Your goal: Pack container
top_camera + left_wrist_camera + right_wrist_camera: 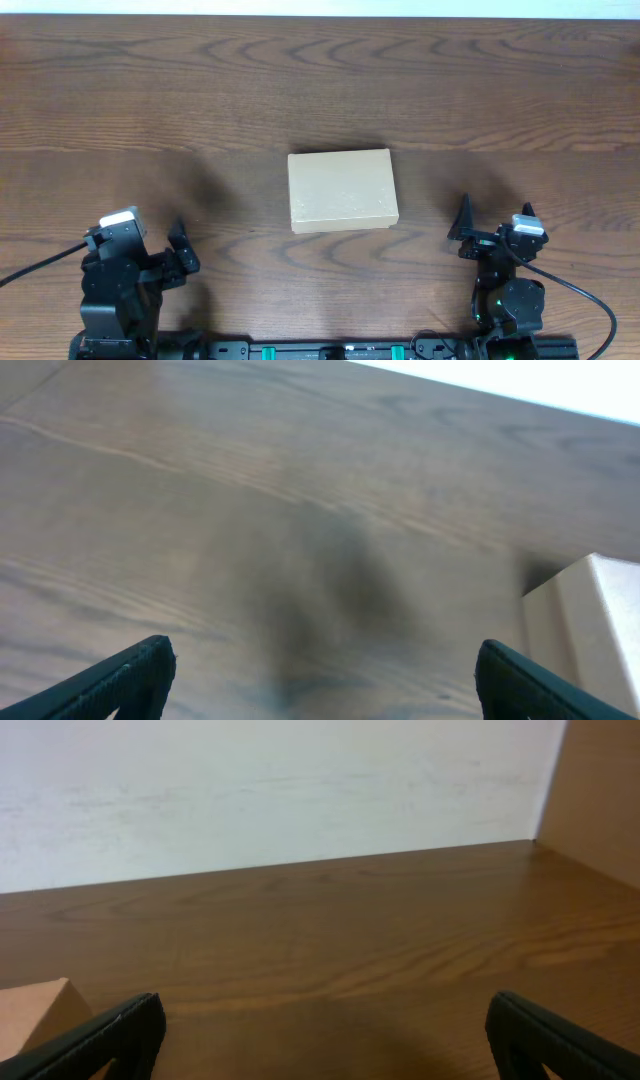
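Observation:
The container (342, 190) is a plain tan cardboard box with its flap lid down, lying flat at the middle of the wooden table. Its corner shows at the right edge of the left wrist view (590, 615) and at the lower left of the right wrist view (35, 1012). My left gripper (182, 250) is open and empty, near the table's front edge, left of the box. My right gripper (495, 225) is open and empty, near the front edge, right of the box. No pens or tape roll show in any view.
The dark wooden table (320, 90) stretches behind the box. A white wall (280, 780) rises past the table's far edge in the right wrist view, with a tan panel (595, 790) at its right side.

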Robot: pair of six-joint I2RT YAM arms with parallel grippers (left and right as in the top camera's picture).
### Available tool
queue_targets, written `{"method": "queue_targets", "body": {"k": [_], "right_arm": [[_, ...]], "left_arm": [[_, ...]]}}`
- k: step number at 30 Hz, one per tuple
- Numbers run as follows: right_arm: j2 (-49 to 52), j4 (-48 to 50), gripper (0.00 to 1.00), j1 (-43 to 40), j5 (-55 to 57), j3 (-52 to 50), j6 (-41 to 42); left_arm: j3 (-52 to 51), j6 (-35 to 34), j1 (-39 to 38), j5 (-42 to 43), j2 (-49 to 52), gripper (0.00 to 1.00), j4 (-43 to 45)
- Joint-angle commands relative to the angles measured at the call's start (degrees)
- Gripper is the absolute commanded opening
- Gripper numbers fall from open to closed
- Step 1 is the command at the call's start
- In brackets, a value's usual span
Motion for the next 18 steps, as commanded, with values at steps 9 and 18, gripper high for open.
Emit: {"method": "queue_targets", "body": {"k": [9,18], "right_arm": [[0.3,0.0,0.99,-0.2,1.0,-0.2,0.7],[0.3,0.0,0.99,-0.2,1.0,-0.2,0.7]], "left_arm": [[-2.2,6.5,-0.6,0.7,-0.9,0.95,16.0],[-16.7,10.2,-1.0,5.6,-9.7,0.95,30.5]]}}
